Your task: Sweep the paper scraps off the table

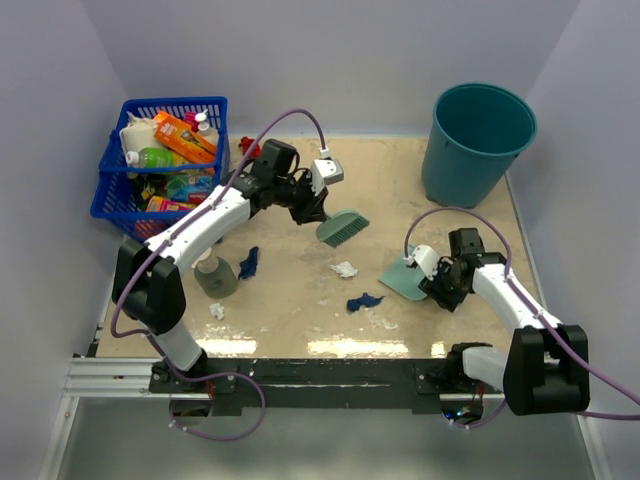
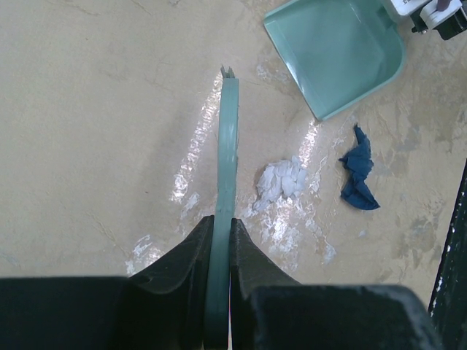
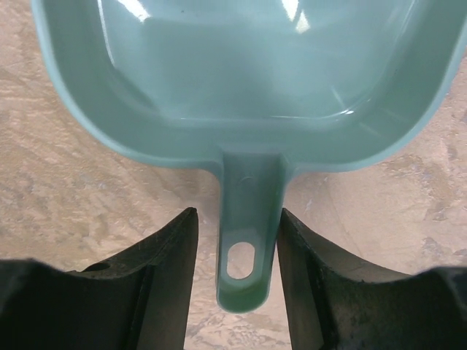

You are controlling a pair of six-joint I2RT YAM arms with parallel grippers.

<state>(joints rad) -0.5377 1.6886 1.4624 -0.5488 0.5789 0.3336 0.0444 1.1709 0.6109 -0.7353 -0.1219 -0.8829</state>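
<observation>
**Paper scraps [image 1: 345, 268] lay loose in the middle of the table [image 1: 400, 190]**

This looked like the getting-ready step, because the dustpan [image 1: 403, 278] was empty. The left arm [image 1: 205, 222] reached to the upper middle of the top view. The left gripper [image 2: 221, 222] pinched the brush [image 1: 342, 228] handle tight. The right arm [image 1: 500, 290] sat bent and low at the right. The right gripper [image 3: 237, 211] had its jaws spread on both sides of the dustpan handle, not touching it. Next, I think, those jaws needed to squeeze the handle.
</observation>
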